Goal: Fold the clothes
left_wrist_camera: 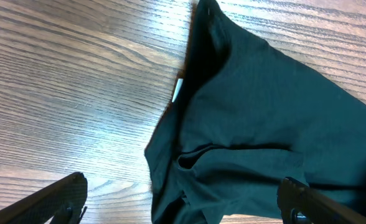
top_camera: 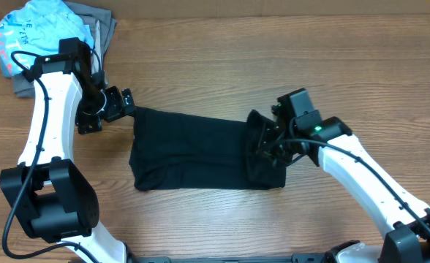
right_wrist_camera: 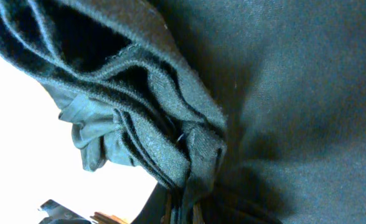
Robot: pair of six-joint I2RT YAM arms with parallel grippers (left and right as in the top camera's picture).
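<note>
Black garment (top_camera: 193,150) lies mostly flat at the middle of the wood table (top_camera: 222,58), long axis running left-right. Its right end is bunched and raised off the surface. Right gripper (top_camera: 268,145) sits on that bunched end. In the right wrist view, several stacked folds of the black fabric (right_wrist_camera: 282,93) converge into the pinch point at the bottom of frame, so it reads as clamped on the garment edge; the fingers themselves are mostly hidden by cloth. Left gripper (top_camera: 120,102) is just beside the garment's upper-left corner, and I can't tell from overhead whether it touches. In the left wrist view its 2 fingers (left_wrist_camera: 61,198) are spread wide with nothing between the tips. The garment corner (left_wrist_camera: 264,112) lies below and ahead of them, with loose wrinkles near the edge and a small white tag (left_wrist_camera: 178,89) showing at the hem. Bare wood fills the left half of that view. At the far-left corner of the table there's a pile with a light blue shirt (top_camera: 32,29) on top of a grey garment (top_camera: 104,25), well apart from the black one.
</note>
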